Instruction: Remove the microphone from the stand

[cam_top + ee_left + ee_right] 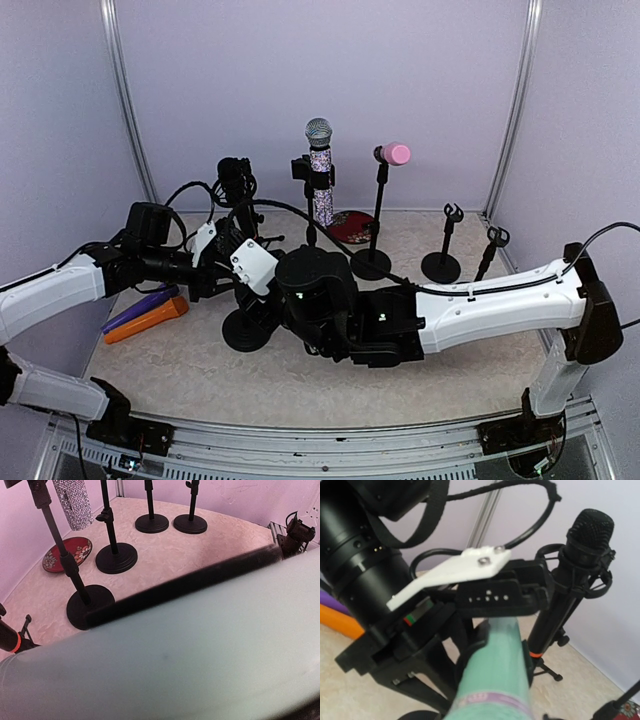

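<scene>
A mint-green microphone (pixel 496 680) with a purple band fills the lower middle of the right wrist view, with black pieces close on both sides of it. My right gripper (pixel 498 656) looks shut around its body. The same microphone (pixel 190 655) blocks most of the left wrist view and hides the left fingers. In the top view both grippers meet over a black stand base (pixel 247 330): the left gripper (pixel 255 268) from the left, the right gripper (pixel 292 302) from the right. The microphone is hidden under them there. The left gripper's white plate (pixel 455 572) sits just above the microphone.
A black microphone on a tripod stand (pixel 585 535) stands close behind. A sparkly microphone (pixel 320 170) and a pink microphone (pixel 394 153) sit on stands at the back, with two bare stands (pixel 443 262) to the right. There is a red plate (pixel 350 225). Purple and orange objects (pixel 147 318) lie at the left.
</scene>
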Tool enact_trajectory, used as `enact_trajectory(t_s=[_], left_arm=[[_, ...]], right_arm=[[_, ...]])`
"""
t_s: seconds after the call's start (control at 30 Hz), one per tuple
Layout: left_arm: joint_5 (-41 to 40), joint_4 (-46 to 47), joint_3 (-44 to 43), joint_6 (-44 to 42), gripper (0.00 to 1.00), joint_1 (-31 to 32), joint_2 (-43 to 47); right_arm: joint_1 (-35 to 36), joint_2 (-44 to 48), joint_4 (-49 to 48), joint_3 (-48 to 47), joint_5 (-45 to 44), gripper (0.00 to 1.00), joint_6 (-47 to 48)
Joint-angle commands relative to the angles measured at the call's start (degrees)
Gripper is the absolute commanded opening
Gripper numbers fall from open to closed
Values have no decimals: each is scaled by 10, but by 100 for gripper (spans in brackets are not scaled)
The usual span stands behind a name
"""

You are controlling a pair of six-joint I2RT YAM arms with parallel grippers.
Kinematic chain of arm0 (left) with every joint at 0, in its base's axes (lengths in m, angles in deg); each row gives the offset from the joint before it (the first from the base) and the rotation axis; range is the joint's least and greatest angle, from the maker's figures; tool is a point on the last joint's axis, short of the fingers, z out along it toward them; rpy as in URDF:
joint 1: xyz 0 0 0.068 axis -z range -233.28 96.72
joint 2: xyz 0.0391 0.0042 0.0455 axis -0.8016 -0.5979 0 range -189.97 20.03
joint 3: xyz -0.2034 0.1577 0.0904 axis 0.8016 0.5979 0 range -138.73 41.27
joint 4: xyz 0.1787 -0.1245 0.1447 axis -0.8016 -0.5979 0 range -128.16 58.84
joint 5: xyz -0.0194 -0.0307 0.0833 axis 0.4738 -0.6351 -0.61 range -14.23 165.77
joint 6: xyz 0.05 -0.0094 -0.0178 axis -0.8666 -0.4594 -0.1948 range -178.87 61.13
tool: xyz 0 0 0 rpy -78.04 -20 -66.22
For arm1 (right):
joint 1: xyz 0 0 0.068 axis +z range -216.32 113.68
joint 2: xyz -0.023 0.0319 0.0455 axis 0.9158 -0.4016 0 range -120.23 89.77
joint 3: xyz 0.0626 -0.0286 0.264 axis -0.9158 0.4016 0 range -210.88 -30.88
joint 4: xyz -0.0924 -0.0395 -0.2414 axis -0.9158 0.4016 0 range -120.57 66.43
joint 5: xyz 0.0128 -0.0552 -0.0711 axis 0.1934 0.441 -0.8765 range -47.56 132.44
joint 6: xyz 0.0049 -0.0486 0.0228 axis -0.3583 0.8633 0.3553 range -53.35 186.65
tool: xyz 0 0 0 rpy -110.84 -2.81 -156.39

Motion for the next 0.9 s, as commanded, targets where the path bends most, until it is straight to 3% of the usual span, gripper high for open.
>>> enact_trajectory(t_s=[0.0, 0.37, 0.6, 0.77, 0.8, 0.87], left_arm=[[-190, 17, 19, 46, 0, -47, -33], [-217, 26, 27, 53, 0, -54, -41], [-136, 8, 13, 51, 2, -59, -29], [-61, -29, -5, 42, 29, -65, -18], [-52, -44, -11, 38, 38, -65, -18], [-43, -78, -28, 32, 74, -65, -18]], right_arm=[[85, 97, -27, -8, 17, 0, 1], [105, 136, 49, -13, 3, 0, -41], [114, 179, 104, -4, -6, 0, -77], [115, 202, 149, -2, -14, 0, -110], [115, 206, 157, -2, -13, 0, -115], [115, 209, 164, 2, -15, 0, -120]])
